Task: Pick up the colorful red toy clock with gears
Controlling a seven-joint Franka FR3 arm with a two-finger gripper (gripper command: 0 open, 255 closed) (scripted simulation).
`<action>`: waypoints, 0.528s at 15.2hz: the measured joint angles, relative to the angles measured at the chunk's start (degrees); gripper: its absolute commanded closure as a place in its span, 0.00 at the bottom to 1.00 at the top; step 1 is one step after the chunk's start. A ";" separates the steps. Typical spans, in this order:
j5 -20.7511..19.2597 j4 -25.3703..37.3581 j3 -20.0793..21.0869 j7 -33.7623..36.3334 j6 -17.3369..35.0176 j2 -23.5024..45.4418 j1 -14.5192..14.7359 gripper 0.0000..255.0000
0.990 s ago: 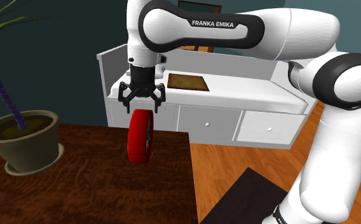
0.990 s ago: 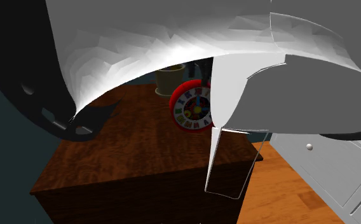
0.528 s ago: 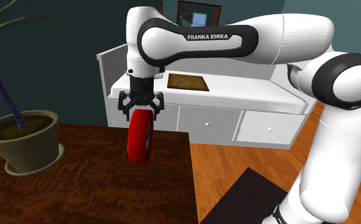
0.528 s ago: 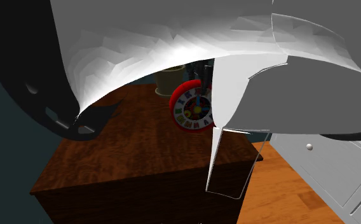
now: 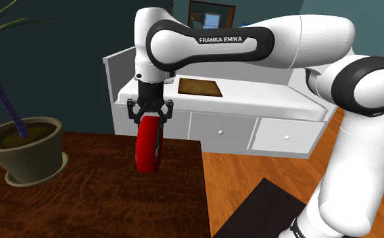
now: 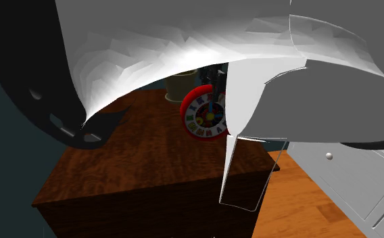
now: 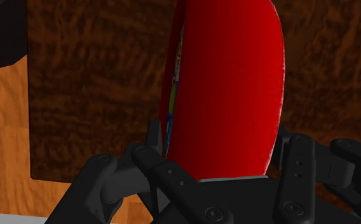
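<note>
End effector (image 5: 149,119) clamped on top rim of red toy clock (image 5: 149,150), upright near worktop (image 5: 96,196) edge. Risk: shallow grip on curved rim, clock pivots or slips when lifted

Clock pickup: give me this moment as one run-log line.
phase: grasp | clock: upright on table, not yet lifted | jaws: clasping clock's top edge

A: Which furniture is listed?
B: A dark wooden table (image 5: 103,203), a white drawer cabinet (image 5: 285,135) and a potted plant (image 5: 28,152) are recorded.
A: Surfaces?
B: A teal wall (image 5: 69,47), an orange plank floor (image 5: 251,169) and a dark rug (image 5: 258,209) are noted.
</note>
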 measured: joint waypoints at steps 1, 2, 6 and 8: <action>0.01 -0.02 0.00 0.00 0.01 -0.01 0.00 1.00; 0.04 -0.11 0.00 -0.02 0.08 -0.09 -0.02 1.00; 0.01 2.14 0.08 0.12 -2.24 0.09 0.14 1.00; -0.14 3.99 0.14 0.27 -3.82 0.39 0.32 1.00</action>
